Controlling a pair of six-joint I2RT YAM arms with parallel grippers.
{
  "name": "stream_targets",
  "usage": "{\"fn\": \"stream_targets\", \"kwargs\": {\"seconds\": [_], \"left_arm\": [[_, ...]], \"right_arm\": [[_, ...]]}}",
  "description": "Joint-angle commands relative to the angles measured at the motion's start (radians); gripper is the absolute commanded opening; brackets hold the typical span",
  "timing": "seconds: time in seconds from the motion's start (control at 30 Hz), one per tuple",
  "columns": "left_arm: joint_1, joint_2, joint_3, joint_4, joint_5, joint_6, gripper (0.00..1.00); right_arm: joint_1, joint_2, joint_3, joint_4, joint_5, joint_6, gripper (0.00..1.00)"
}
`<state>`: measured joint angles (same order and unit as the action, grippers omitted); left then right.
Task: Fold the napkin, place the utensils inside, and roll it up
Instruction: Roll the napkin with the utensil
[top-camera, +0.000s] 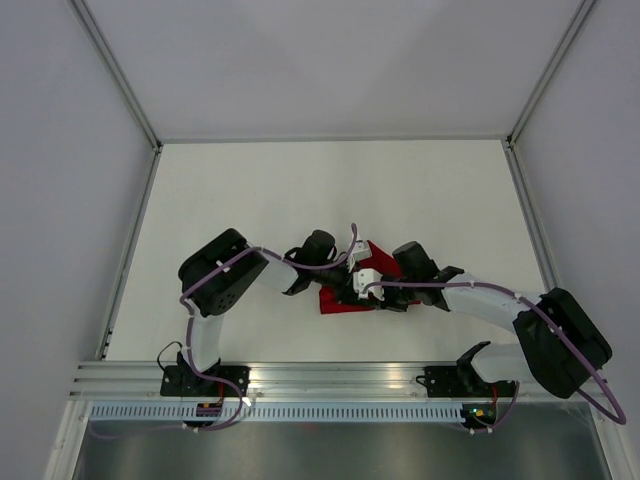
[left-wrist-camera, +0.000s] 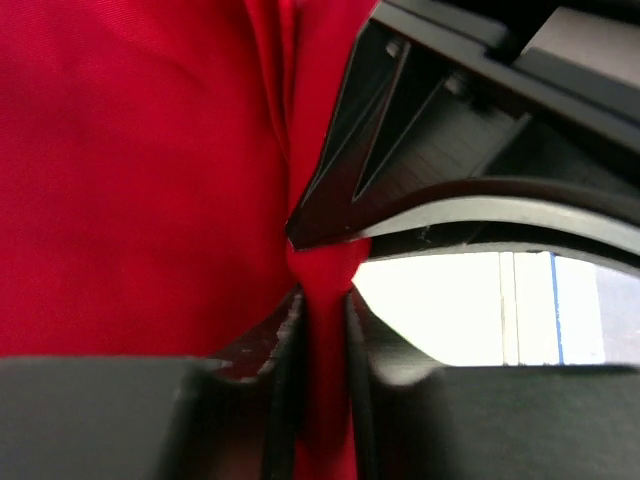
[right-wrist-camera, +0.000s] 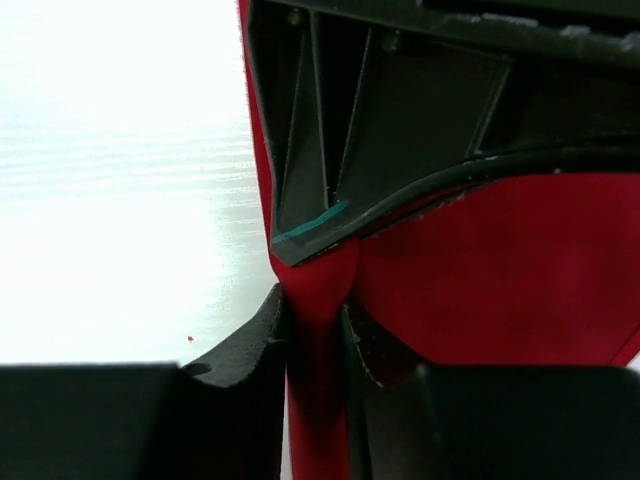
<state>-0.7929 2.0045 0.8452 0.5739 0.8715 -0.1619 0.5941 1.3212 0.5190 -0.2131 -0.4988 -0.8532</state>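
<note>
The red napkin (top-camera: 338, 303) lies bunched at the middle of the table, gripped between both arms. In the left wrist view my left gripper (left-wrist-camera: 322, 325) is shut on a pinched fold of the napkin (left-wrist-camera: 130, 180), and the right gripper's black finger sits just above it. In the right wrist view my right gripper (right-wrist-camera: 318, 325) is shut on a fold of the napkin (right-wrist-camera: 500, 270), with the left gripper's finger close above. Seen from the top, the left gripper (top-camera: 343, 272) and the right gripper (top-camera: 374, 292) meet over the cloth. The utensils are hidden.
The white table (top-camera: 250, 190) has a metal frame along its left, right and far edges. A rail (top-camera: 330, 375) runs along the near edge by the arm bases.
</note>
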Motion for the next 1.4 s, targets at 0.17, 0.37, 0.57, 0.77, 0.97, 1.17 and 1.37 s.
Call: {"fn": "stream_targets", "kwargs": {"seconds": [0.17,0.37,0.57,0.77,0.97,1.17,1.37], "left_arm": [[0.015,-0.122,-0.043,-0.059,-0.106,-0.031,0.42],[0.026,-0.24,-0.081,-0.04,-0.198,-0.031,0.49],[0.04,-0.337,-0.193,0.044,-0.38,-0.03,0.5],[0.043,-0.443,-0.395,0.291,-0.586,-0.056,0.51],[-0.023,-0.555,-0.475,0.288,-0.718,0.06,0.53],[-0.175,-0.56,-0.431,0.195,-0.847,0.283,0.61],[-0.316,-0.428,-0.313,0.099,-0.936,0.507,0.66]], "right_arm": [[0.006,0.072,0.029,-0.057,-0.004,-0.007,0.13],[-0.026,0.137,0.098,-0.156,-0.072,-0.033,0.11],[-0.099,0.263,0.214,-0.311,-0.165,-0.104,0.11],[-0.146,0.392,0.335,-0.451,-0.208,-0.158,0.11],[-0.178,0.532,0.447,-0.571,-0.239,-0.204,0.11],[-0.204,0.631,0.533,-0.654,-0.265,-0.236,0.11],[-0.221,0.685,0.588,-0.712,-0.287,-0.26,0.11]]}}
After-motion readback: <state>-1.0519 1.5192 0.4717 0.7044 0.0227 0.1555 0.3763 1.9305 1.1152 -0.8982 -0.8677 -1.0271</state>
